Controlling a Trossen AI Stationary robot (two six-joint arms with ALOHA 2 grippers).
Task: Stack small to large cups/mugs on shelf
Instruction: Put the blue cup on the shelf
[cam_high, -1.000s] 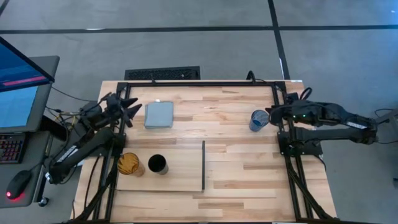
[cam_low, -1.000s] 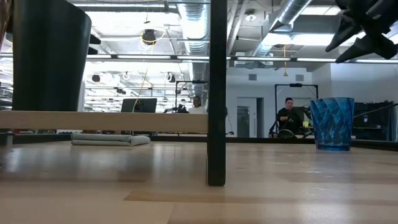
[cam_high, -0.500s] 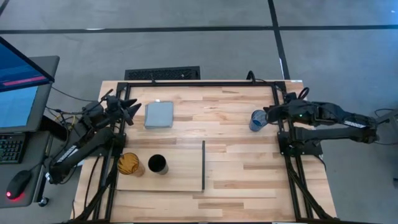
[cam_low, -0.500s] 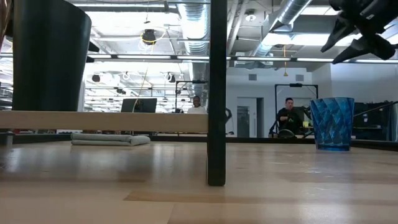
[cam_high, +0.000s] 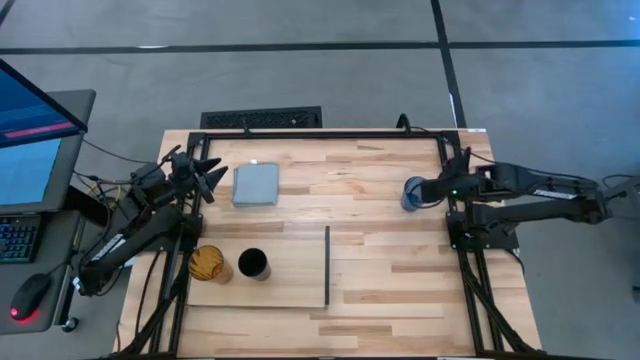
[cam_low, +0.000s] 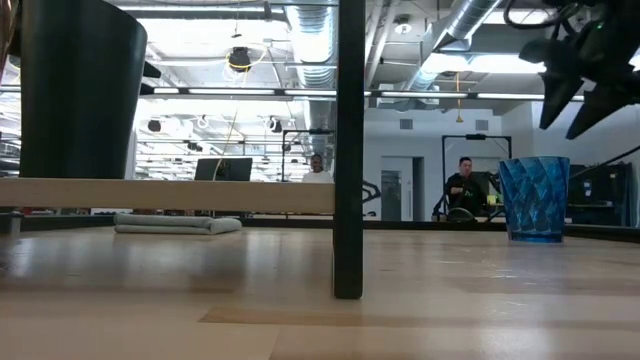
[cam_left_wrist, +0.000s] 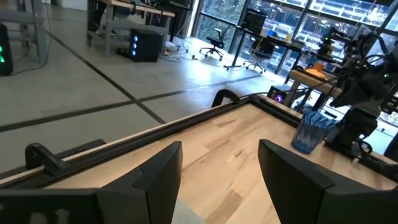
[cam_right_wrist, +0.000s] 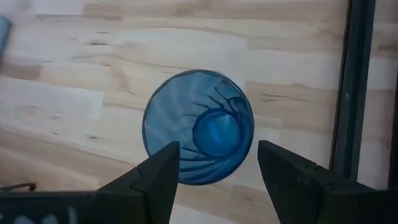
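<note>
- Pale butcher-block tabletop (cam_high: 380, 215) fills the frame, with an open workshop and seated people far behind.
- Right gripper (cam_right_wrist: 217, 163) hangs directly above the faceted blue translucent plastic cup (cam_right_wrist: 199, 127), fingers (cam_right_wrist: 158, 171) spread wide, grasping nothing.
- That cup stands upright near the table's right edge (cam_high: 415, 193), well apart from the flat pale wooden shelf board (cam_high: 290, 275).
- It looks light, rigid and slick; pinching one wall at the rim, or closing across the body, seems safest.
- Amber ribbed translucent cup (cam_high: 208, 264) and plain black cup (cam_high: 252, 264) already sit on the board.
- Left gripper (cam_left_wrist: 217, 168) waits released beside the grey-blue square pad (cam_high: 256, 184).
</note>
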